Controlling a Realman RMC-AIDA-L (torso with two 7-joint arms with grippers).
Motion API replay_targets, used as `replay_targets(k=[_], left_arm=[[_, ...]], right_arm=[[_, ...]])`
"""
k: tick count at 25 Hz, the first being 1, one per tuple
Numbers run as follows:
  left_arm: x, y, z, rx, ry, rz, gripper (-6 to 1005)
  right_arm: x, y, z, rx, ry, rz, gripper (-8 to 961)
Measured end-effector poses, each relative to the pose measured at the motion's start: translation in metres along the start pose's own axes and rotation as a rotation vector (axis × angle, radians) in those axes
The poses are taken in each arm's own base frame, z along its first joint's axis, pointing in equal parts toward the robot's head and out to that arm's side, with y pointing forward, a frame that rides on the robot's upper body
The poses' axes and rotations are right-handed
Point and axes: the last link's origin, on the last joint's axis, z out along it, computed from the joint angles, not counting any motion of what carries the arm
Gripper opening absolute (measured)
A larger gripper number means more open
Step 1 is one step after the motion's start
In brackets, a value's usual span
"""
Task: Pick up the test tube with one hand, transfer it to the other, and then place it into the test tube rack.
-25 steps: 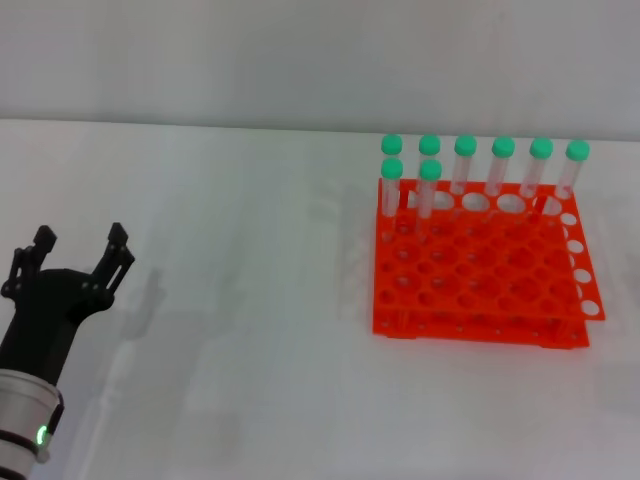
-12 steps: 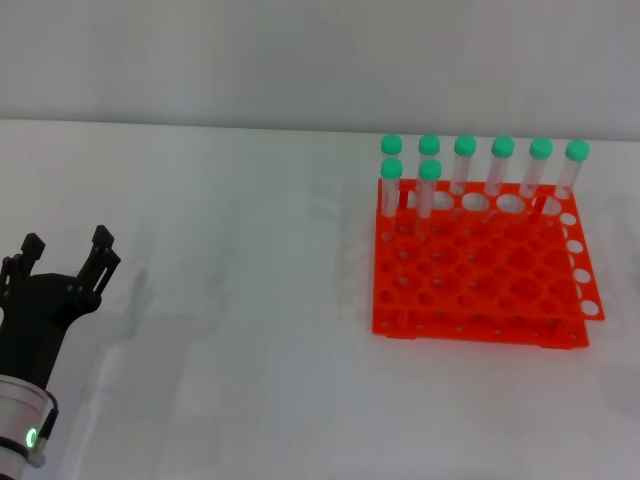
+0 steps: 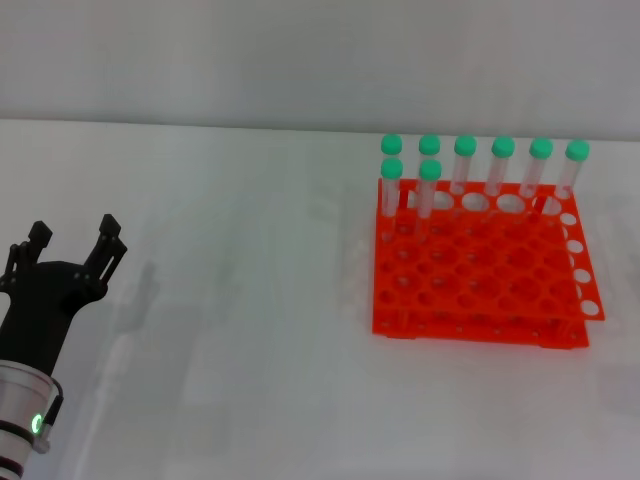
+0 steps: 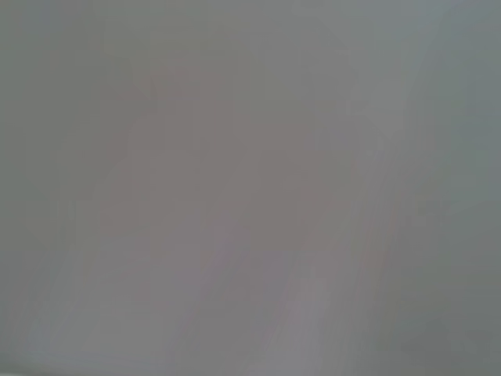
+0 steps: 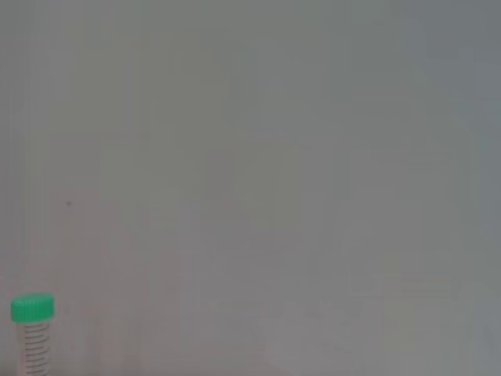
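The orange test tube rack (image 3: 470,325) stands on the white table at the right. Several clear test tubes with green caps (image 3: 465,160) stand upright in its back two rows; I cannot tell one from another. No tube lies loose on the table. My left gripper (image 3: 75,230) is at the near left, well away from the rack, open and empty above the table. My right gripper is out of the head view. The right wrist view shows one green-capped tube (image 5: 33,329) at its edge. The left wrist view shows only blank grey.
The white table (image 3: 240,300) runs between the left gripper and the rack. A pale wall (image 3: 300,60) closes the far side. The rack's front rows of holes (image 3: 480,290) hold nothing.
My left gripper dipped slightly to the left and nearer, then came back up a little. It stays open and empty. The rack and tubes have not moved.
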Motion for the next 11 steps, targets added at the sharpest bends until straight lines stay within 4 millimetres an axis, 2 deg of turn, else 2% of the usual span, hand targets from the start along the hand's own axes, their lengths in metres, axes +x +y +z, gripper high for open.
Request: replay_targets(k=[11], left_arm=[[0.0022,-0.0023,0.0017,0.001,0.009,0.006,887]], right_arm=[[-0.0031,0.0001,0.0006,-0.005,-0.018,-0.011,872]])
